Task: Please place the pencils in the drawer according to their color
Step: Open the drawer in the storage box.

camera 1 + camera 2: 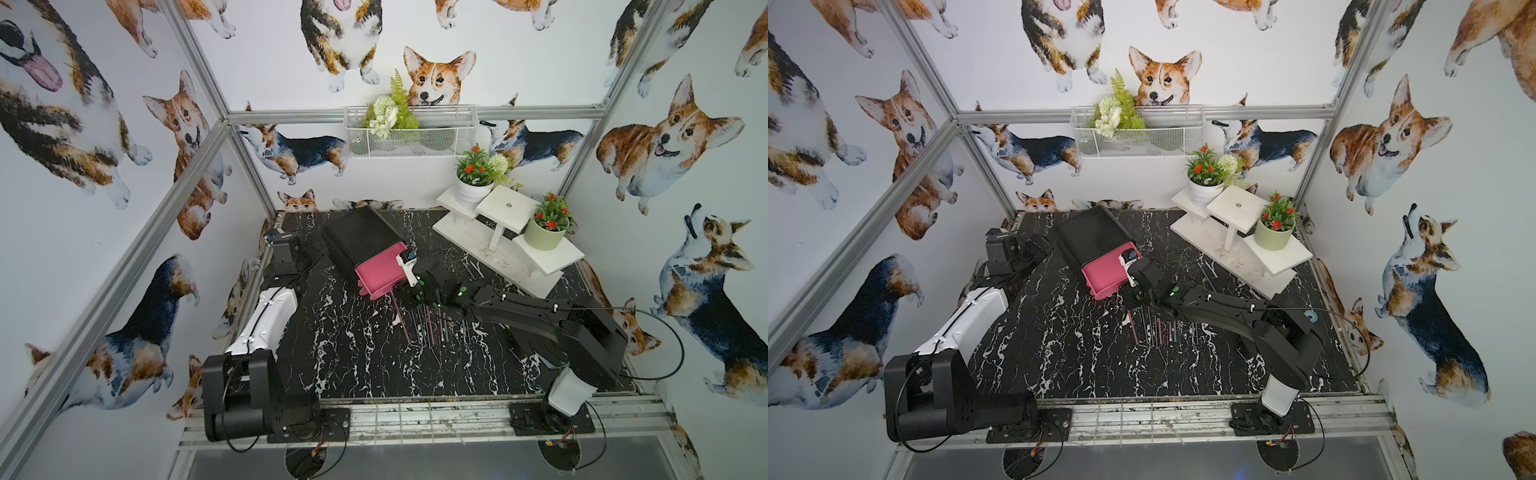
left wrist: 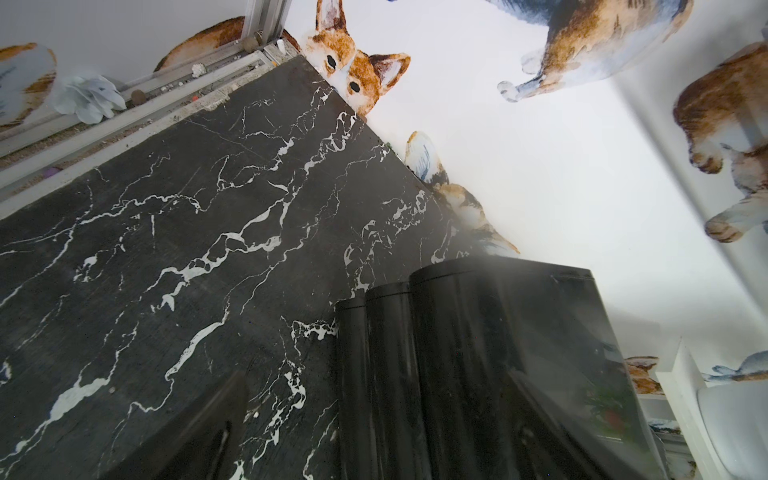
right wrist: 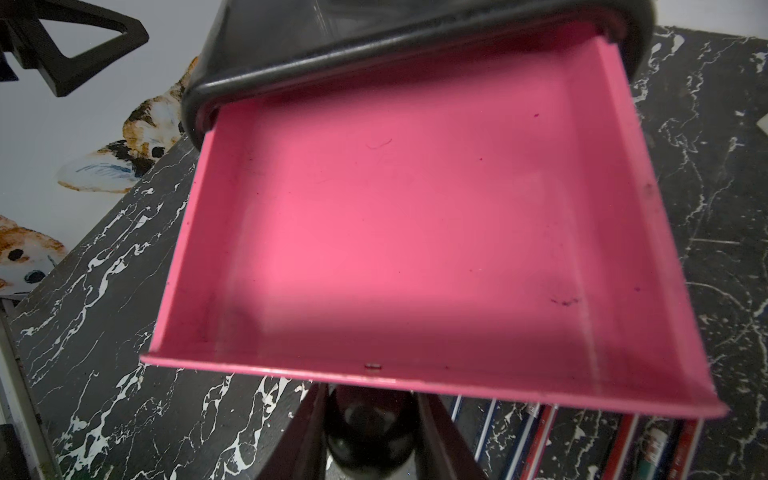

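In both top views the drawer cabinet (image 1: 353, 232) sits askew towards the back of the black marbled worktop (image 1: 353, 361). Its top drawer (image 1: 380, 274) is pulled out, pink inside facing up. The right arm (image 1: 511, 301) stretches low across the worktop to the drawer's front. It covers the front's near corner and whatever it is holding there. The arm also lies over the pencils (image 1: 429, 326), which rest in a loose row on the worktop just in front of the drawer, their far ends hidden beneath it. Off to the arm's far side stands a white stepped stand (image 1: 503, 253) with two potted plants (image 1: 473, 178). A wire basket (image 1: 411, 135) of greenery hangs on the back wall. The left tool (image 1: 309, 250) hovers just beside the cabinet's flank.

The left wrist view adds what the top views cannot. It shows the cabinet's glossy black side in three stacked tiers and the left tool's fingers (image 2: 187, 440) spread wide apart. A pale fabric flower (image 2: 87, 97) lies in the rail beyond the worktop's edge.

Only the right wrist view shows the grip. The right tool (image 3: 368, 440) is clamped on the round black knob (image 3: 365, 419) of the top drawer, one finger on each side. Scuffs and specks mark the tray's pink floor. Pencil ends show on the worktop beneath the drawer's front edge.
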You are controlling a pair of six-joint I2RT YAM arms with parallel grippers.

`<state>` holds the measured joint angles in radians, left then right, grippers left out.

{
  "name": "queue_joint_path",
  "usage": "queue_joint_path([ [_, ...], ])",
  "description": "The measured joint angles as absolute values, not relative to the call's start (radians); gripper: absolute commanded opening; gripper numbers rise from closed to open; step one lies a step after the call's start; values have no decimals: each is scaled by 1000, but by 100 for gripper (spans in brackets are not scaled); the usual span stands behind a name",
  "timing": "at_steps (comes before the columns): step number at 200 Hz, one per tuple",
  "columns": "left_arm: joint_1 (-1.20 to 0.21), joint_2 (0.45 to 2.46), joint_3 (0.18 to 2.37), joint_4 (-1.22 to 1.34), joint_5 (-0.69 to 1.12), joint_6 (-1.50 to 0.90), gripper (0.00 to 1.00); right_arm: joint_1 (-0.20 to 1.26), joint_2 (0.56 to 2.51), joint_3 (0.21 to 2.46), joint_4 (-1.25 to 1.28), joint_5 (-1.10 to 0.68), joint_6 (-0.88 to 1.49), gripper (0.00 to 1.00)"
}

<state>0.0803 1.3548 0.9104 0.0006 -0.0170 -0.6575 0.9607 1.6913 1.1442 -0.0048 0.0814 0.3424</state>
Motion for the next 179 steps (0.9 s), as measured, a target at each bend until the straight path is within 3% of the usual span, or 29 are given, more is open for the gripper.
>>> queue_joint_path([
  [96, 80, 1348, 910, -12, -20, -654, 100, 962, 1704, 1145, -7, 105, 341, 58],
  [147, 80, 1349, 910, -15, -21, -654, 100, 962, 1683, 1133, -7, 108, 339, 62],
  [154, 80, 1348, 910, -15, -21, -654, 100, 962, 1675, 1131, -9, 108, 339, 68],
  [179, 80, 1336, 910, -19, -22, -654, 100, 962, 1629, 1111, -14, 108, 339, 71],
])
